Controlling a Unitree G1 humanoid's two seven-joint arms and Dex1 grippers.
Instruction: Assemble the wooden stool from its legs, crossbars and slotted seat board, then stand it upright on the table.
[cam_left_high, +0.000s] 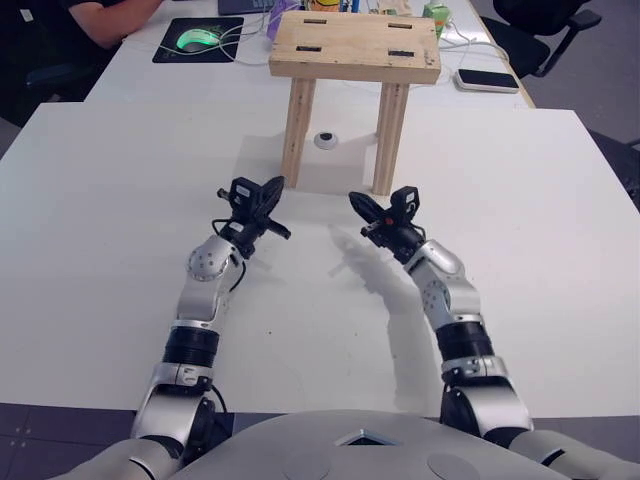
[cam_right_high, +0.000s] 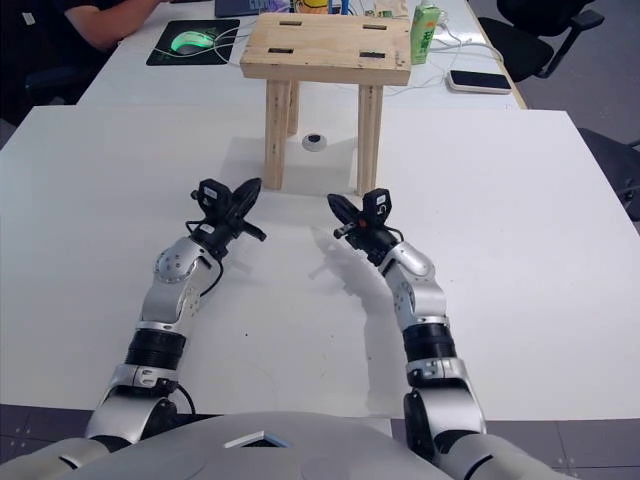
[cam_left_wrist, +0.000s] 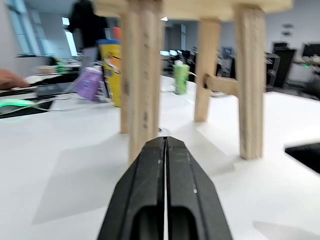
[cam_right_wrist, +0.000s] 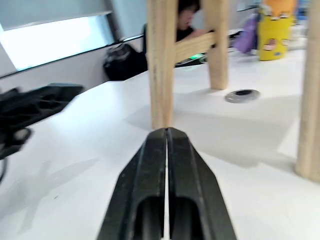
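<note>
Stool (cam_left_high: 355, 48): assembled and upright on the far middle of the table (cam_left_high: 120, 200), all feet down. Slotted seat (cam_right_high: 325, 40) level on top. Front left leg (cam_left_high: 297, 130) and front right leg (cam_left_high: 390, 135) nearest the arms. A crossbar (cam_left_wrist: 222, 85) joining two legs on one side, seen beneath the seat from the left wrist.

Just short of the front left leg, apart from it: left gripper (cam_left_high: 270, 190), fingers pressed together with nothing between them, tip aimed at that leg, low over the table.

Just short of the front right leg, also apart from it: right gripper (cam_left_high: 356, 202), fingers likewise pressed flat together, tip angled inward toward the left gripper, low over the table.

Between the two grippers, bare tabletop in front of the stool.

Under the stool, between the legs: a small round grommet (cam_left_high: 325, 140) set in the table.

Beyond, on the next table: a mouse (cam_left_high: 200, 38) on a dark mat, a phone (cam_left_high: 487, 79) lying flat, a green carton (cam_right_high: 425, 30) standing behind the seat's right corner.
</note>
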